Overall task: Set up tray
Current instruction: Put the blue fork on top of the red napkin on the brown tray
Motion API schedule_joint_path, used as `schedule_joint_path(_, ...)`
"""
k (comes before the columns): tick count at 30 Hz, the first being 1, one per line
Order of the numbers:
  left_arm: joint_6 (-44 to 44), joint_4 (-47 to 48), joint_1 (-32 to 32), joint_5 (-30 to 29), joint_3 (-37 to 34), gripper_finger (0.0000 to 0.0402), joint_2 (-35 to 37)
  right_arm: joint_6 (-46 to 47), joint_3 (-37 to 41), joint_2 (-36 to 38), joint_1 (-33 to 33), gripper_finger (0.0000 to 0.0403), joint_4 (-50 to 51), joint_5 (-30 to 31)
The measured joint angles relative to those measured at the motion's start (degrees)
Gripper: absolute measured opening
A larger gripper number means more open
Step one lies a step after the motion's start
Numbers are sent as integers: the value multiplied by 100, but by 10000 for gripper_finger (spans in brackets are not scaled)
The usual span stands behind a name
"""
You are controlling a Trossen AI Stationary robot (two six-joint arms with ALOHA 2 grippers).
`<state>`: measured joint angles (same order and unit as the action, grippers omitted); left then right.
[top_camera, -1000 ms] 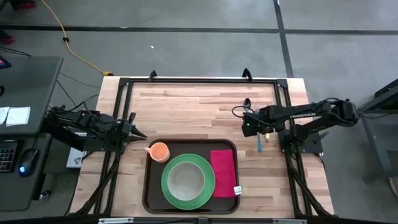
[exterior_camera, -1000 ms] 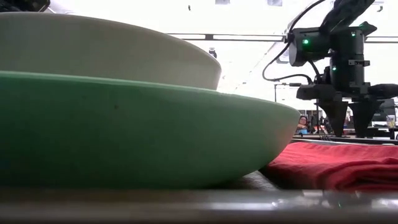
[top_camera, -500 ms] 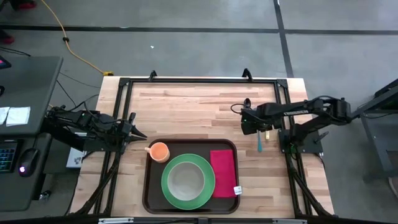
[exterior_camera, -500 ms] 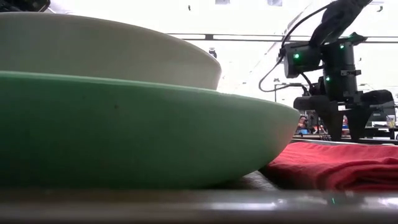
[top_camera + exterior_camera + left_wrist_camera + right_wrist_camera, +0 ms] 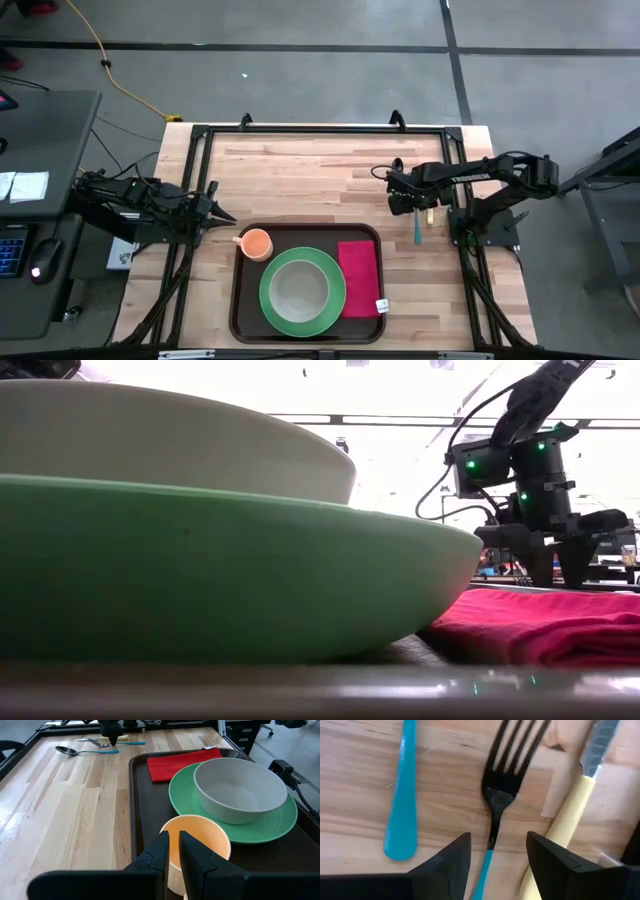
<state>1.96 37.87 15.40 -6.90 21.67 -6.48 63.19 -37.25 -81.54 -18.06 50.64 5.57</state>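
Observation:
The dark brown tray (image 5: 243, 300) lies near the table's front edge. On it stand an orange cup (image 5: 256, 243) and a green plate (image 5: 272, 300) bearing a grey bowl (image 5: 300, 288), and a red napkin (image 5: 359, 278) lies flat. To the tray's far right a spoon (image 5: 85, 751), a fork (image 5: 496, 805) with black tines and a teal handle, and a yellow-handled knife (image 5: 567, 820) lie on the wood. My right gripper (image 5: 497, 840) points down, open, one finger on each side of the fork's neck, clear of it. My left gripper (image 5: 172, 851) waits at the table's left, open only a narrow gap.
A black frame (image 5: 320, 130) runs along the table's edges. Bare wood (image 5: 300, 175) stretches between the tray and the far edge. In the low view the plate (image 5: 200, 570) and napkin (image 5: 540, 625) fill the foreground, with my right gripper (image 5: 545, 565) behind them.
My right gripper has sunk toward the cutlery and shifted a little toward the table's far edge, its fingers staying apart. The cutlery, the tray and its load have kept still.

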Motion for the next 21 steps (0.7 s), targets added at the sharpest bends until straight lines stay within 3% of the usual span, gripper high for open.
schedule_joint_path(6,2,-1,0,3,0,74,2,-25,387,31,-90,156,-692,-407)
schedule_joint_path(21,132,-2,1,5,0,74,2,101,415,48,-86,145,-659,-287)
